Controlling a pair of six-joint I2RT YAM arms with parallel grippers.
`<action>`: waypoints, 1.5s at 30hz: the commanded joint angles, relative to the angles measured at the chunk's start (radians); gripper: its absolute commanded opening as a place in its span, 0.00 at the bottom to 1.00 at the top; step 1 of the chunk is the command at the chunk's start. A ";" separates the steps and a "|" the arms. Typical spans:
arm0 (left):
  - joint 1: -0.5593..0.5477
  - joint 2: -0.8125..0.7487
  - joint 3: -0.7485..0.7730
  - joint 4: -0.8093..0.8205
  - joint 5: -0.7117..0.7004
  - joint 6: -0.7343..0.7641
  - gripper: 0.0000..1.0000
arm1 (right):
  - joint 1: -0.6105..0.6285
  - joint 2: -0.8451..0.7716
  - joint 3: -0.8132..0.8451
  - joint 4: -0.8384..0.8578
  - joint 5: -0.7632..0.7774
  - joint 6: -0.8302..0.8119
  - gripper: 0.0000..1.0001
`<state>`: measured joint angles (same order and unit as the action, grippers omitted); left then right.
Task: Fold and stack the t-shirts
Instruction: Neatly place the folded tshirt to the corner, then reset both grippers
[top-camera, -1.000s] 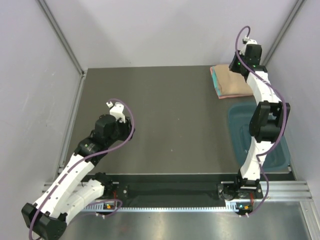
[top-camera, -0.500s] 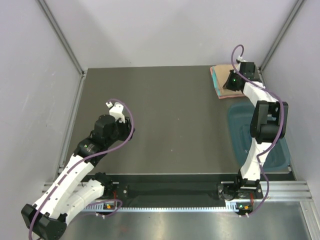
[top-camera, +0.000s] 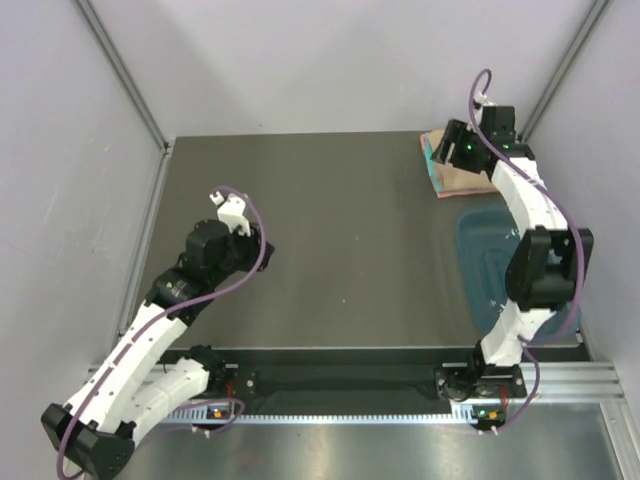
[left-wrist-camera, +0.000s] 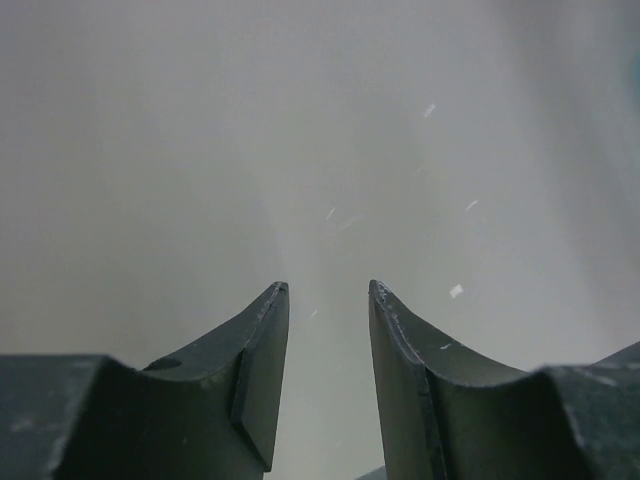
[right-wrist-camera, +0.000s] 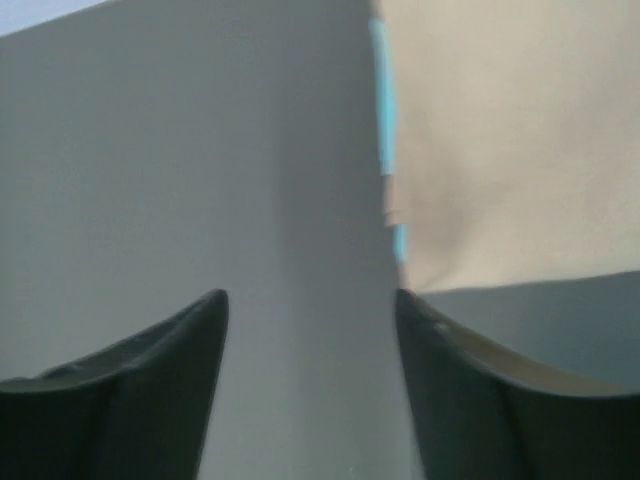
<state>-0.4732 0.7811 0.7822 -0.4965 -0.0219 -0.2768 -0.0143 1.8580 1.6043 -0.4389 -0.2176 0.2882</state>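
Left pincer (left-wrist-camera: 328, 288), the nearer of my two, hangs over the left half of the dark grey matte surface (top-camera: 340, 240), its two dark fingers (left-wrist-camera: 255, 360) a short way apart with nothing between them. On my right sits the rigid dark teal plastic tub (top-camera: 478, 250), along the right edge, with my right arm (top-camera: 530, 215) rising across it. Beyond the tub, in the far right corner, the folded t-shirts (top-camera: 455, 180) lie in one stack: the tan cloth t-shirt (top-camera: 468, 181) on top, a thin turquoise cloth edge (top-camera: 427, 150) showing along the stack's left side and a salmon-pink cloth edge (top-camera: 437, 185) at its near left corner. My right pincer (right-wrist-camera: 309, 295) is over the stack's left border, fingers spread wide and holding nothing. From its wrist camera the tan cloth fills the upper right, and the tip of one finger is just beside the tan corner; whether it touches I cannot tell.
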 joint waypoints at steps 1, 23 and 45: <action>-0.002 0.029 0.126 0.142 0.066 -0.044 0.43 | 0.111 -0.295 -0.009 -0.093 0.023 0.006 0.71; -0.002 0.005 0.261 0.134 0.238 -0.246 0.86 | 0.310 -1.208 -0.491 -0.264 0.190 0.203 1.00; -0.002 -0.060 0.223 0.070 0.206 -0.185 0.85 | 0.312 -1.241 -0.543 -0.284 0.211 0.227 1.00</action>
<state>-0.4732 0.7414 1.0111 -0.4355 0.1925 -0.4759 0.2928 0.6182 1.0599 -0.7341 -0.0185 0.5194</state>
